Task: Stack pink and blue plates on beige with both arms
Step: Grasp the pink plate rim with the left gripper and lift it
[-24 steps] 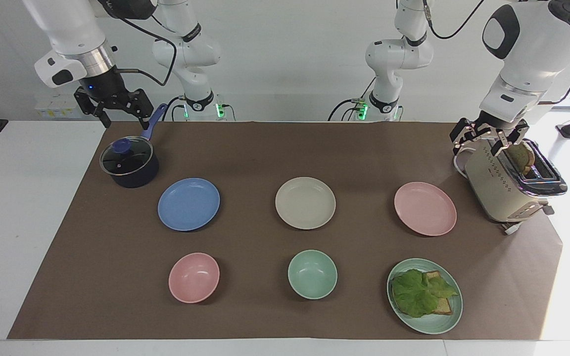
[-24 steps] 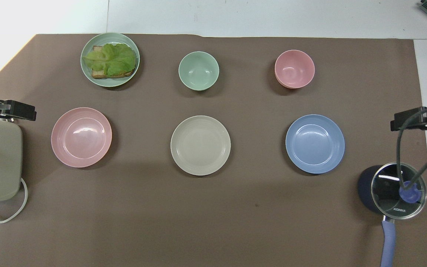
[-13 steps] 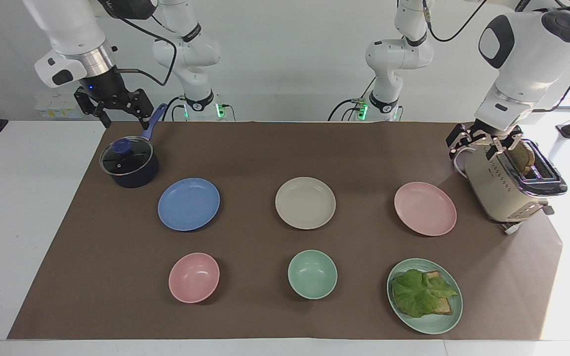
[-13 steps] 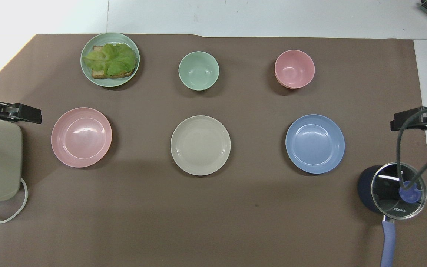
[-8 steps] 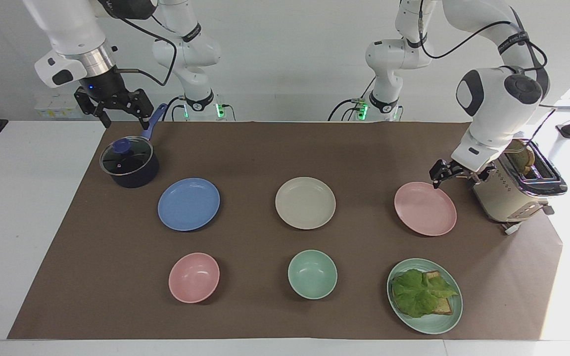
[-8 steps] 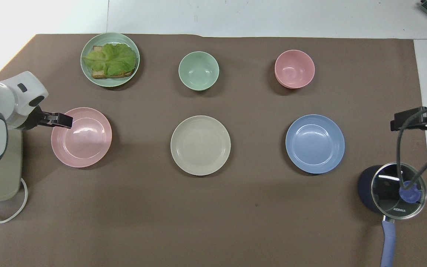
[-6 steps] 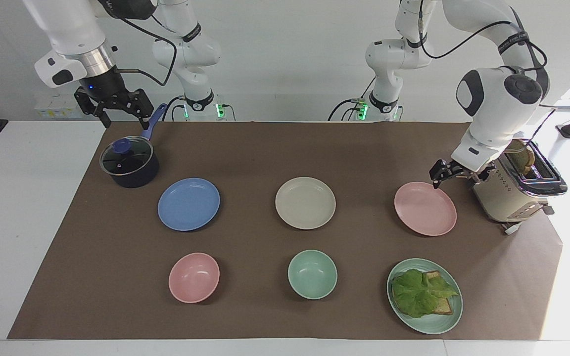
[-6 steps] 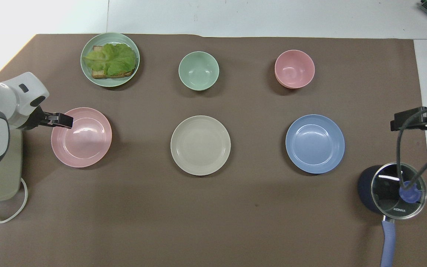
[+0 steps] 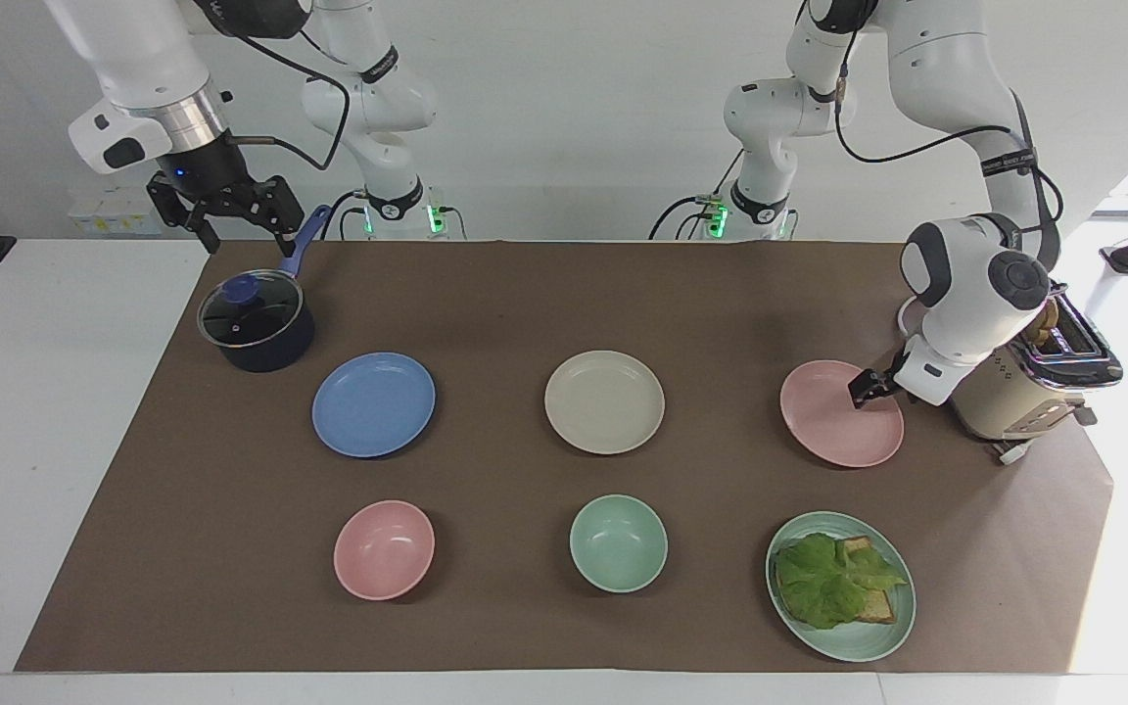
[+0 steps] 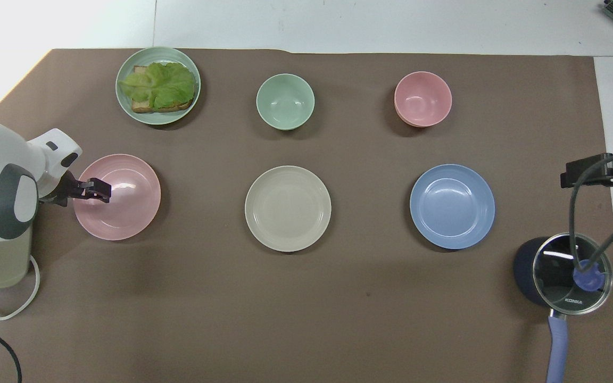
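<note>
Three task plates — pink [image 9: 833, 416], beige [image 9: 604, 401], blue [image 9: 373, 403] — plus two bowls. Left gripper [image 9: 866, 385] over pink's rim beside toaster [image 9: 1000, 397], fingers apart; right gripper [image 9: 231, 220] waits above pot [image 9: 256, 323], apart.

A plain pale pink plate [image 9: 833, 416], a cream-beige plate [image 9: 604, 401] and a medium blue plate [image 9: 373, 403] lie on a brown mat [image 9: 525, 294] over the white counter [image 9: 35, 392]. There are also a pink bowl [image 9: 384, 549], a mint-green bowl [image 9: 618, 542], a mint plate [image 9: 853, 641] with green lettuce [image 9: 823, 578], a cream toaster [image 9: 1000, 397] with dotted holes, and a navy pot [image 9: 256, 333] with a blue knob. Both claws [image 9: 866, 385] [image 9: 231, 211] are black on white arms.
</note>
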Tool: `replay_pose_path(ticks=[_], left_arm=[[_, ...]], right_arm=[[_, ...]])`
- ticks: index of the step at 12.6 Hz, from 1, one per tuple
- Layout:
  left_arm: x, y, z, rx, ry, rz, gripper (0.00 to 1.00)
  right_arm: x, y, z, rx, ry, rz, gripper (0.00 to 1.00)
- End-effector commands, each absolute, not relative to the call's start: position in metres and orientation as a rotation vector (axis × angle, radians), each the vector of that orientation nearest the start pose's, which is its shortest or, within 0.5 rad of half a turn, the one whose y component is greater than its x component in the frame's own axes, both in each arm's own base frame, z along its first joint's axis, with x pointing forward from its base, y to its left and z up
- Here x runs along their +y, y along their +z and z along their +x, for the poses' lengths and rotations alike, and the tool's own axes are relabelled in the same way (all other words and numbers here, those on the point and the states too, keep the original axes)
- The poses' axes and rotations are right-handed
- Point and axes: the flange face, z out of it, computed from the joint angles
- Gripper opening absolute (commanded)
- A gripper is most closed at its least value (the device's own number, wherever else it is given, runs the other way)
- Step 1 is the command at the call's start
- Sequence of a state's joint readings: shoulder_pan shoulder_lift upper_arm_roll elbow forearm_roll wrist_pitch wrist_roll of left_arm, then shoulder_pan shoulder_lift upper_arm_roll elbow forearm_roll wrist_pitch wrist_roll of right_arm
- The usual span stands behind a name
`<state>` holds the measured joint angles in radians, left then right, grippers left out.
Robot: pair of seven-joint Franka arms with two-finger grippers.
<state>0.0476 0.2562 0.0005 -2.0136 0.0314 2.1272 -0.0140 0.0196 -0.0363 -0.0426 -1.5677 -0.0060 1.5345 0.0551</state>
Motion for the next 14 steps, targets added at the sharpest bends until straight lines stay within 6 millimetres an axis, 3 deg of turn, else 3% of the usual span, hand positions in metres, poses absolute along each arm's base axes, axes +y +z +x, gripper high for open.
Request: replay_pose_path(ticks=[1,2,4,5,6,10,14], left_arm=[[0.032,0.3,0.571,-0.122,0.285,-3.113,1.0],[0.03,0.302,0.571,-0.12,0.309,-3.107,0.95],[0.031,0.306,0.574,-0.121,0.306,-3.106,0.31],[0.032,0.308,0.575,-0.122,0.304,-3.105,0.05],[0.034,0.311,0.576,-0.127,0.309,-3.104,0.0],[0.034,0.33,0.583,-0.104,0.335,-3.102,0.0],[0.021,0.382,0.594,-0.081,0.45,-3.098,0.0]], right_arm=[[-0.015,0.645,0.537,0.14,-0.012,-3.144,1.0],[-0.015,0.645,0.537,0.14,-0.012,-3.144,1.0],[-0.015,0.645,0.537,0.14,-0.012,-3.144,1.0],[-0.015,0.645,0.537,0.14,-0.012,-3.144,1.0],[-0.015,0.645,0.537,0.14,-0.012,-3.144,1.0],[-0.015,0.645,0.537,0.14,-0.012,-3.144,1.0],[-0.015,0.645,0.537,0.14,-0.012,-3.144,1.0]])
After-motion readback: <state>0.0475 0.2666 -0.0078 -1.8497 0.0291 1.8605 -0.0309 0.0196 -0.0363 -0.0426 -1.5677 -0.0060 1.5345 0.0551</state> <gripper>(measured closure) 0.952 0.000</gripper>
